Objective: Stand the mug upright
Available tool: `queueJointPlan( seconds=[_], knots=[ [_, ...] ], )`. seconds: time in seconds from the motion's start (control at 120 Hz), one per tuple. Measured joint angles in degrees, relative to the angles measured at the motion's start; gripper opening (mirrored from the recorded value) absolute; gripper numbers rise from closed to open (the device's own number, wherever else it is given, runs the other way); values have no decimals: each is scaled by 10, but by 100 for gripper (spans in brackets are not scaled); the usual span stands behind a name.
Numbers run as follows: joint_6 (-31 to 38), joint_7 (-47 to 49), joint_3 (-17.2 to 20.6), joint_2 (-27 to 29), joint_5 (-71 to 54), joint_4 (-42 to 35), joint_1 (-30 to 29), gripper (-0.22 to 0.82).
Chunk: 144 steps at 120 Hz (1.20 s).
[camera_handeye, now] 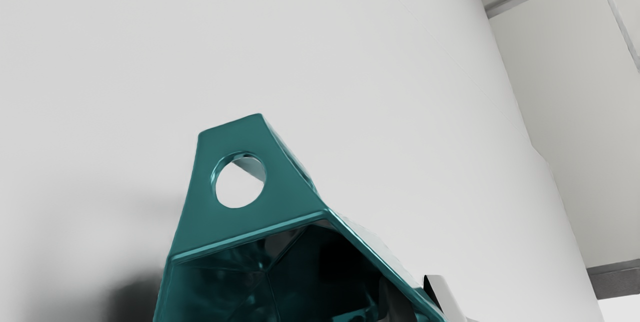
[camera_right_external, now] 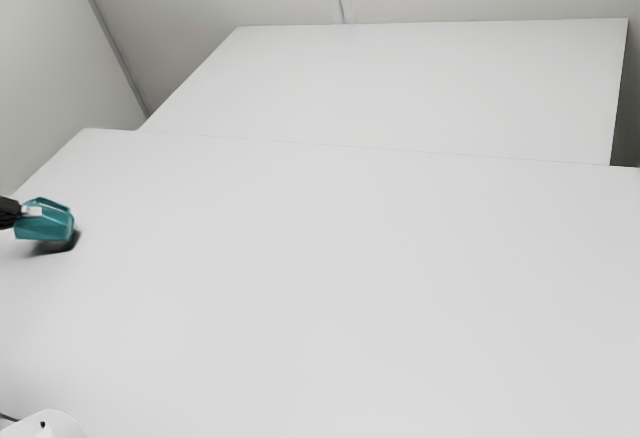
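low over the table [camera_right_external: 330, 278], the tipped mug [camera_right_external: 45, 223] is pinched by its wall in the nearly closed hand [camera_handeye: 419, 296], one finger inside, presumably so it can be righted.

Gleaming smooth and glossy, almost like metal, on the mug [camera_handeye: 285, 192], inside and along the rim; looking smooth and matt across the counter [camera_right_external: 350, 278].
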State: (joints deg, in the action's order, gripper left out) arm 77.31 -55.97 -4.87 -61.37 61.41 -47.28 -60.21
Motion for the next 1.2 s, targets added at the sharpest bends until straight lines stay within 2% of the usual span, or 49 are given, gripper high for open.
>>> queueJointPlan(
  seconds=[0.267,0.458,0.567,0.683,0.792,0.875,1.2],
  knots=[
    [-20,10,5,25,14,-21,-1,-18],
    [-19,17,40,135,-83,-81,12,-18],
    [-4,20,49,178,-171,-92,60,-18],
    [35,22,51,274,-258,-191,116,-18],
    [72,26,52,323,-324,-244,168,-18],
    [114,29,52,371,-359,-314,217,-18],
    [274,89,53,485,-465,-480,339,-18]
  ],
)
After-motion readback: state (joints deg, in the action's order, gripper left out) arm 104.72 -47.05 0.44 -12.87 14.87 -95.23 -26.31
